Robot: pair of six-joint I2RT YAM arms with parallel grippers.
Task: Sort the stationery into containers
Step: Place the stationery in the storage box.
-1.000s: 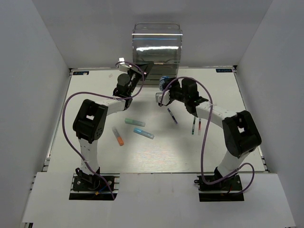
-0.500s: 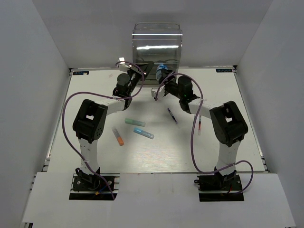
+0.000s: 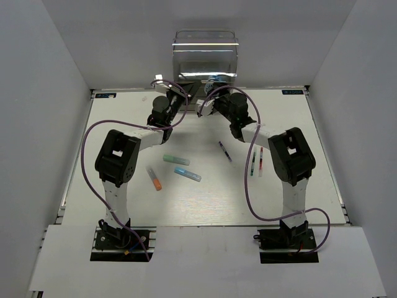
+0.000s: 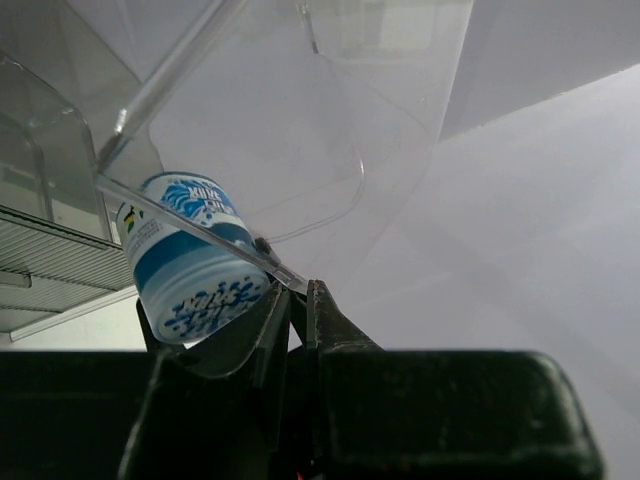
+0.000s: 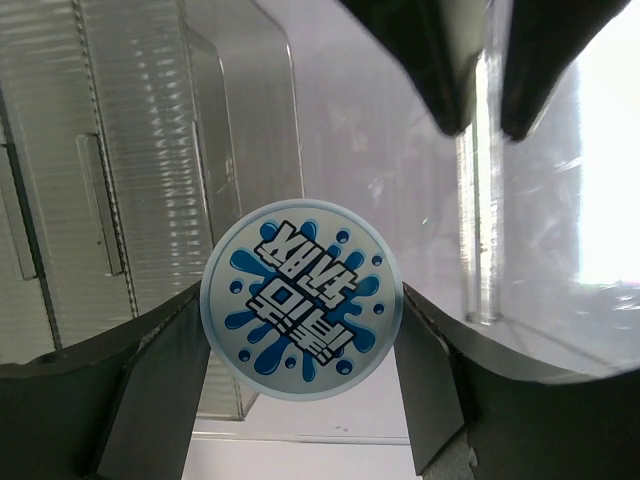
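The round blue-and-white roll [image 5: 300, 300] is pinched between my right gripper's [image 5: 301, 318] two fingers, held up at the open front of the clear organiser [image 3: 205, 59]. Seen from the left wrist, the same roll [image 4: 190, 258] shows behind the clear flap. My left gripper [image 4: 300, 288] is shut on the edge of that hinged clear lid [image 4: 260, 130] and holds it raised. Both grippers meet in front of the organiser, the left gripper [image 3: 191, 92] just left of the right gripper [image 3: 214, 87]. The ribbed drawers [image 5: 110, 200] stand to the left of the roll.
Loose on the table lie a teal marker [image 3: 175, 159], a light-blue marker [image 3: 187, 174], an orange-capped marker [image 3: 154, 177], a purple pen [image 3: 224, 151], a green pen [image 3: 253, 163] and a red pen [image 3: 260, 161]. White walls enclose the table on three sides.
My right arm has carried the roll away from me and up to the organiser's opening. The left gripper has stayed on the raised lid.
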